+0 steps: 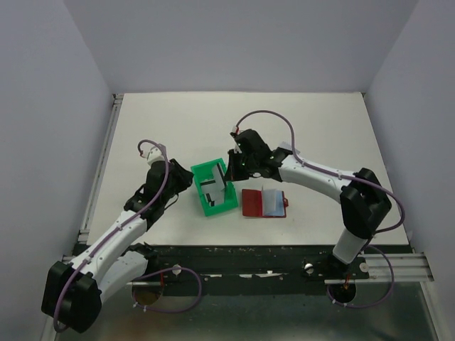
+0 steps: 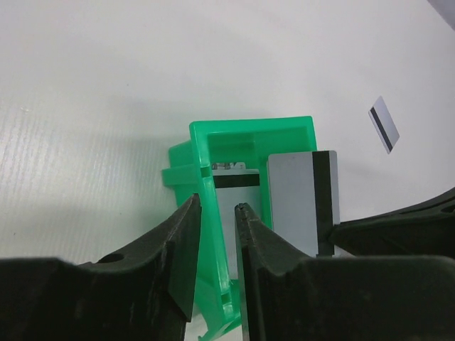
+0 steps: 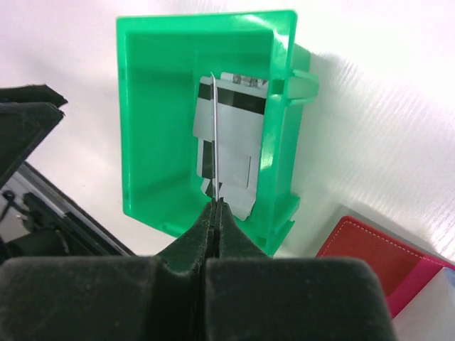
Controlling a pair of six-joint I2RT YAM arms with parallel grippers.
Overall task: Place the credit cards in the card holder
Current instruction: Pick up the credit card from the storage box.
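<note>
Your right gripper (image 3: 215,204) jaws clamped one credit card (image 3: 215,135) above the green tray (image 3: 135,106), left gripper (image 2: 217,204) jaws stood apart to its left; your card holder (image 1: 250,204), at the tray's 3 o'clock, lay open, apparently unfilled.

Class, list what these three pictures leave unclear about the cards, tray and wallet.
Cards in tray: overlapping, count unclear, right wrist view; too small from top.
Held card: edge-on, face hidden, right wrist view.
Wallet: cut off by frame edge, right wrist view.
</note>
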